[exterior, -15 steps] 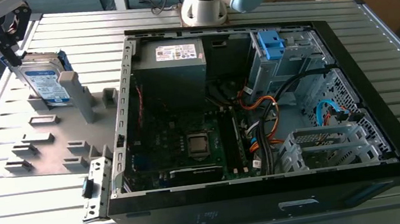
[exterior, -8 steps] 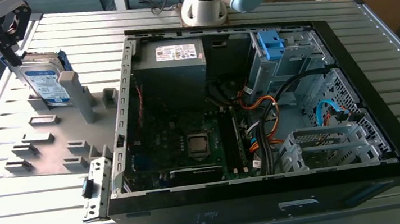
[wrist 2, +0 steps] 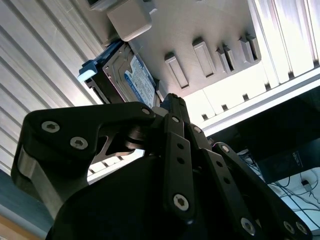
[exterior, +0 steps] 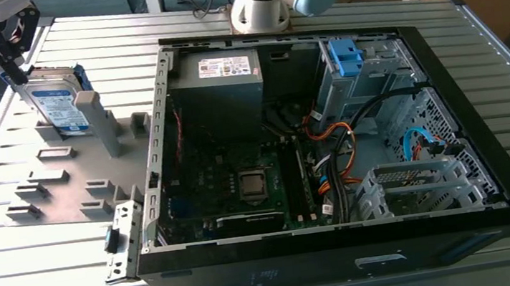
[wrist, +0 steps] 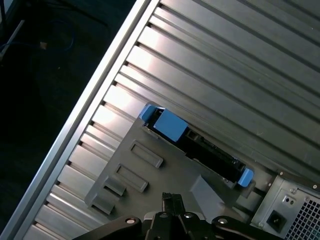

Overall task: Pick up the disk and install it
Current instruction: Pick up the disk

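Jaws over surface (exterior: 45, 243) corner, far side at the exterior view's left, right by top edge of the disk (exterior: 53, 101); shut together. Disk upright in grey holder (exterior: 75, 163), poss. leaning on post. Open PC case (exterior: 344, 252) beside holder.

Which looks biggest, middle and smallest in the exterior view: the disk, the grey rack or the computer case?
1. case
2. rack
3. disk, plainly smallest, though it seems farther back

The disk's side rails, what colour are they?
Blue rails; best seen in the first wrist view.
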`<state>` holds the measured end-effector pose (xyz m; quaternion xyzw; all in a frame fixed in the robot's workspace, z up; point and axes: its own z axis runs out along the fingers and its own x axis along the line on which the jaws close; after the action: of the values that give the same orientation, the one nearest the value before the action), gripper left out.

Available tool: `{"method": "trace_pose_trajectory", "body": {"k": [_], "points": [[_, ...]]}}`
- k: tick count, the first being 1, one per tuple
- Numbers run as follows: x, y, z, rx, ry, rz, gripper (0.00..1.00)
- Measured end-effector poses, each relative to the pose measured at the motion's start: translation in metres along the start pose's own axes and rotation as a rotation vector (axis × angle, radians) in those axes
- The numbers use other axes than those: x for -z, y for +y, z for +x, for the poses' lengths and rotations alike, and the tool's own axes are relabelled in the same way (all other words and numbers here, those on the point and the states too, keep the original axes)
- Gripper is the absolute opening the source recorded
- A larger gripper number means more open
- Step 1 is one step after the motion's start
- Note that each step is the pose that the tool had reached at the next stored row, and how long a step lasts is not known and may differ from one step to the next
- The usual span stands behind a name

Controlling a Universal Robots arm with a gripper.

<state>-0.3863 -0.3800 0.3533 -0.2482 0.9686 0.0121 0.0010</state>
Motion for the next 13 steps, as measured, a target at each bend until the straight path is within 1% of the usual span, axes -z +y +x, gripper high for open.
{"method": "trace_pose_trajectory", "body": {"k": [13], "points": [[0.0000,0.0000,0.0000,0.021,0.0005,-0.0002,0.11]]}}
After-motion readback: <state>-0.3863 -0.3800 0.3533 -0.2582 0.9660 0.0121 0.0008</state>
